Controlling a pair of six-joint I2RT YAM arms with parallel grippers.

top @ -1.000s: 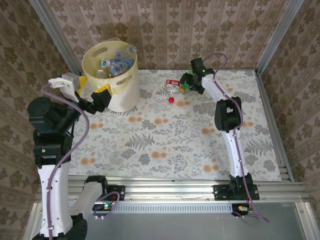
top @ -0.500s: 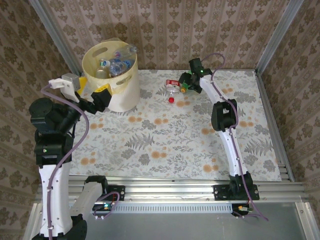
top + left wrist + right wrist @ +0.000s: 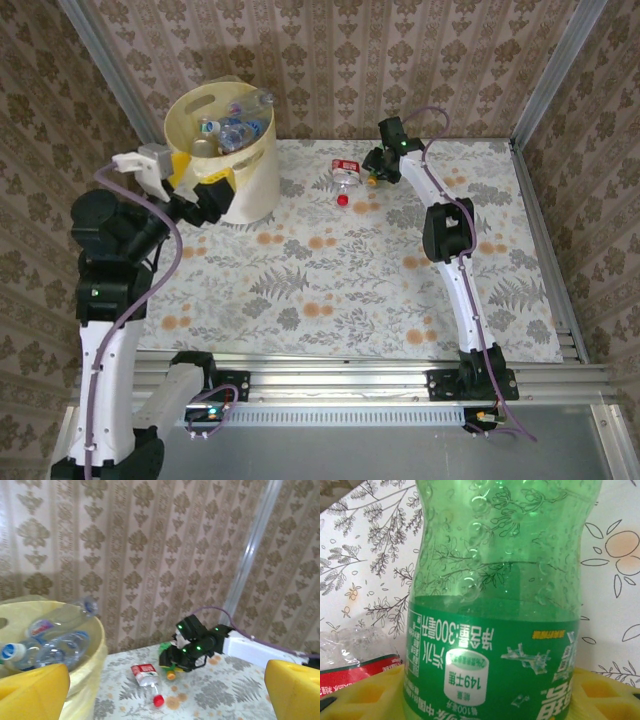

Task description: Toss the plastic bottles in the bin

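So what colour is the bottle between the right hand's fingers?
See-through green bottle; shows best in the right wrist view.

A green bottle (image 3: 500,580) is seen close up, beaded with droplets inside, its green label (image 3: 490,665) printed with characters that appear upside down. It is clasped at the label between the yellow pads (image 3: 365,695) of the right gripper (image 3: 492,705), the jaws set against both its sides. A crumpled clear bottle (image 3: 350,640) with a red label is seen at the left, on the flower-patterned counter (image 3: 620,595).
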